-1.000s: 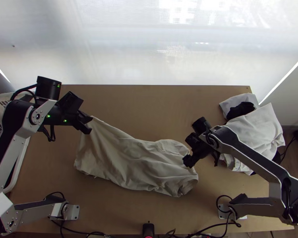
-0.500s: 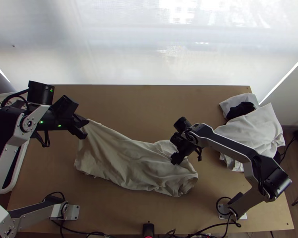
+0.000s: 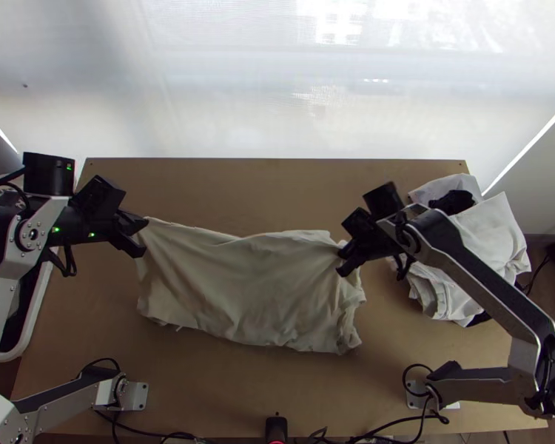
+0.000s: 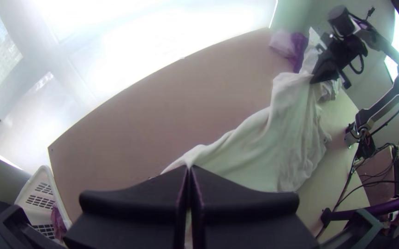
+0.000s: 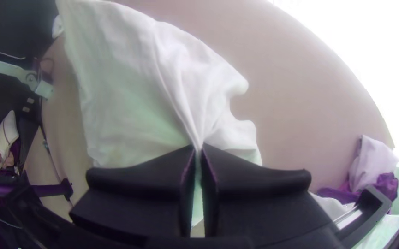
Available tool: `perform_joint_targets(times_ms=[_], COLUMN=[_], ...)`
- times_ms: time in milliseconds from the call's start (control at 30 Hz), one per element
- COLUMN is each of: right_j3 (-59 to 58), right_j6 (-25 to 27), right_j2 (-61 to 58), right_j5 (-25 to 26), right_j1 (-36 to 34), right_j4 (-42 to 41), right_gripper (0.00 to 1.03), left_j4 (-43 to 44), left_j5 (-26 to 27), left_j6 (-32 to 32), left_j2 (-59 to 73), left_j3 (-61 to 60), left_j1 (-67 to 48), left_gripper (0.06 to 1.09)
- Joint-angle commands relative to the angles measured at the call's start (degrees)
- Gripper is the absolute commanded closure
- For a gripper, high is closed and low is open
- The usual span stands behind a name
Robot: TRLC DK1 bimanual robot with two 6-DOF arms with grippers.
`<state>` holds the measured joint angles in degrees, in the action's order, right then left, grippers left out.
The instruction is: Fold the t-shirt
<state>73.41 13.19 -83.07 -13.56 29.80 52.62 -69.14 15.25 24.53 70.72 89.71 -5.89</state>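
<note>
T-shirt point(image 3: 248, 292) strung between the two grippers, its long way running across the table point(image 3: 203, 388) from left arm to right, the bulk lying on the near side of both grips! Left gripper point(image 4: 189, 168) pressed together, pinching the far left corner; right gripper point(image 5: 198, 147) nipped closed on cloth near the far right corner, creases fanning from the pinch. Next, I'd judge, wants an even pull, both together, squaring that far edge before any fold.

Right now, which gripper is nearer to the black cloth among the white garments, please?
Right. The right gripper holds the end of the off-white t-shirt closest to the black cloth; the left gripper holds the opposite end, farther left.
</note>
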Motion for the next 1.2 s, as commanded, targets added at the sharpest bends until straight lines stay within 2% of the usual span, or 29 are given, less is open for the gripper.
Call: perform_joint_targets(times_ms=[0,300,400,500,600,800,933,1067,1167], right_j3=[14.0,24.2,24.2,24.1,25.6,30.2,35.6,41.6,45.0], right_j6=[0.7,0.0,1.1,1.5,0.8,-0.5,-2.1,-7.7,-8.2], right_j2=[6.3,10.1,12.8,16.4,18.6,19.8,19.9,21.2,21.9], right_j5=[-0.1,-1.4,-2.1,-2.1,-2.0,-2.1,-1.8,-1.5,1.8], right_j1=[-1.8,1.2,3.0,5.9,5.0,-1.9,-4.0,-7.5,-7.8], right_j4=[9.8,21.2,26.5,29.7,29.6,26.1,25.1,23.1,21.6], right_gripper=[1.0,1.0,1.0,1.0,1.0,1.0,1.0,1.0,1.0], left_j4=[3.1,3.8,0.9,-3.0,-5.5,-5.6,-1.9,2.6,5.3], left_j5=[0.1,0.3,0.5,3.3,4.9,5.1,5.0,5.0,4.9], left_j6=[-2.6,-6.3,-6.2,-5.5,-5.4,-6.5,-9.8,-12.0,-13.5], left_j2=[-0.4,-1.9,-3.6,-5.9,-9.1,-13.9,-16.9,-22.0,-25.6], left_j3=[3.5,11.7,11.6,11.5,12.8,18.5,22.2,21.9,21.6], left_j1=[2.9,8.6,10.7,12.1,11.4,11.0,12.0,14.0,16.3], left_gripper=[1.05,1.05,1.05,1.05,1.05,1.05,1.05,1.05,1.05])
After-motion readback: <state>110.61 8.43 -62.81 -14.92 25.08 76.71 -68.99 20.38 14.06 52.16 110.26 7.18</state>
